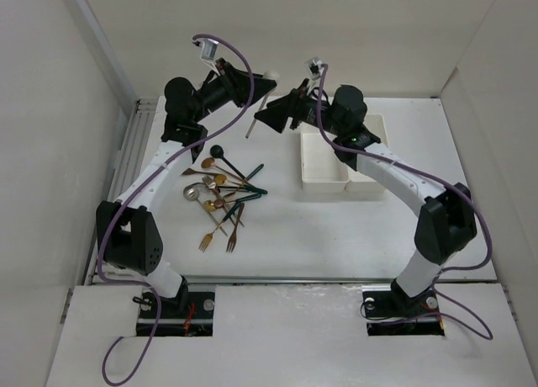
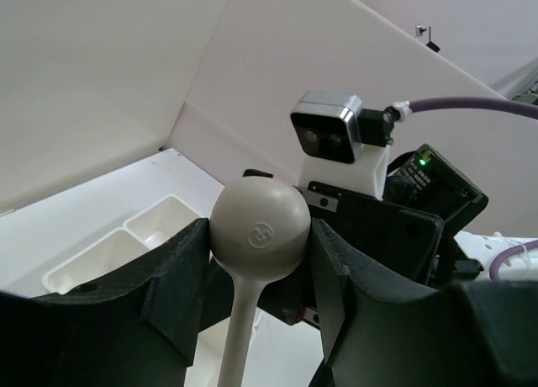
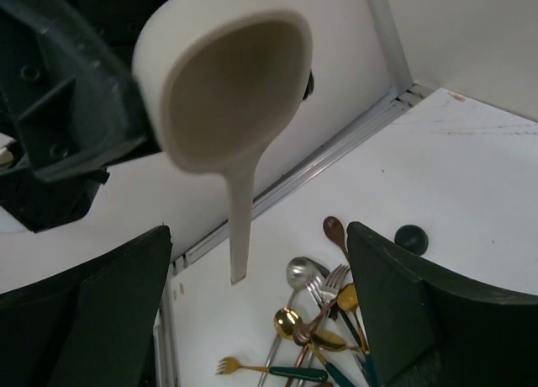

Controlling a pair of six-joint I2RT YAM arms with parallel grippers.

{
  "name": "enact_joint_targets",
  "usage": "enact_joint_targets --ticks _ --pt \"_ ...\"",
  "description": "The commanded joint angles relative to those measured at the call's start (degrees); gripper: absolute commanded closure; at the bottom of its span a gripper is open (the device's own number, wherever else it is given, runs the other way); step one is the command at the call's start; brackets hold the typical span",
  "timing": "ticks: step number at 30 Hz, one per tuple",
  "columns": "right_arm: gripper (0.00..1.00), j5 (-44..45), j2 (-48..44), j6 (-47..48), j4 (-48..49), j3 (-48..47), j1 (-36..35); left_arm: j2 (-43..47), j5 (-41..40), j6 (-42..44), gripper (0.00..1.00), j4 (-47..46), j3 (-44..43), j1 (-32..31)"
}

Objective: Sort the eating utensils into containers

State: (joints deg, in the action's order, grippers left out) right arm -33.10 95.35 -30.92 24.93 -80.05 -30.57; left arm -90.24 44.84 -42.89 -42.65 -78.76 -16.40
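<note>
- Far left, a plain white wall panel (image 1: pixel 59 109) closes in the cell, and a slotted metal rail (image 1: pixel 128 151) runs along the left edge of the white table (image 1: pixel 336 235).
- Left of centre, the pile of utensils (image 1: pixel 223 189) lies loose on the table. Gold, silver and green-handled forks and spoons are crossed over each other, with a gold fork and a brown fork fanned out on the near side.
- A black spoon (image 1: pixel 217 151) sits at the far edge of that pile.
- Up in the air over the far part of the table, the left gripper (image 2: pixel 259 261) has the cream spoon (image 2: pixel 257 229) pinched by its bowl between both fingers (image 2: pixel 178 273). The handle hangs down toward the table.
- The spoon is off the surface, between the pile and the bins.
- Just right of it, the right gripper (image 3: pixel 259 231) faces the spoon with its fingers (image 3: pixel 420 311) spread wide and nothing in them. In its wrist view the cream handle shows between them, with no contact visible.
- Right of centre, the containers (image 1: pixel 324 183) are two white bins side by side on the table. The right arm crosses over the right one, and the left one shows no utensil inside.
- Far right, another white wall panel (image 1: pixel 496 109) shuts the space.
</note>
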Motion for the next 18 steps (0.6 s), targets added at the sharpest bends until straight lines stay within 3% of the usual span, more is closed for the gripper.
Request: enact_joint_targets --ticks 1,5,9,10,13,18 --pt "0.11 -2.3 3.9 -3.7 4.4 -4.7 -0.7 0.9 0.9 0.3 1.00 -4.7 -2.5 0.1" --pt "0.17 -2.8 7.0 -5.6 6.6 -7.0 -0.7 0.9 0.9 0.9 1.00 -4.7 -1.3 0.1" --pt "0.52 -2.8 9.5 -7.0 8.0 -9.1 -0.7 0.9 0.9 0.3 1.00 -5.2 -0.8 0.1" --pt "0.69 -3.5 10.1 -8.4 8.9 -9.1 -0.7 0.9 0.9 0.3 1.00 -5.2 -0.8 0.1" --pt "1.00 -5.0 10.1 -10.7 14.0 -9.1 -0.7 0.9 0.3 1.6 1.00 -4.1 -0.1 0.1" --pt "1.00 -2.7 9.5 -10.7 15.0 -6.5 -0.7 1.4 -0.2 4.2 1.00 -2.3 1.9 0.1"
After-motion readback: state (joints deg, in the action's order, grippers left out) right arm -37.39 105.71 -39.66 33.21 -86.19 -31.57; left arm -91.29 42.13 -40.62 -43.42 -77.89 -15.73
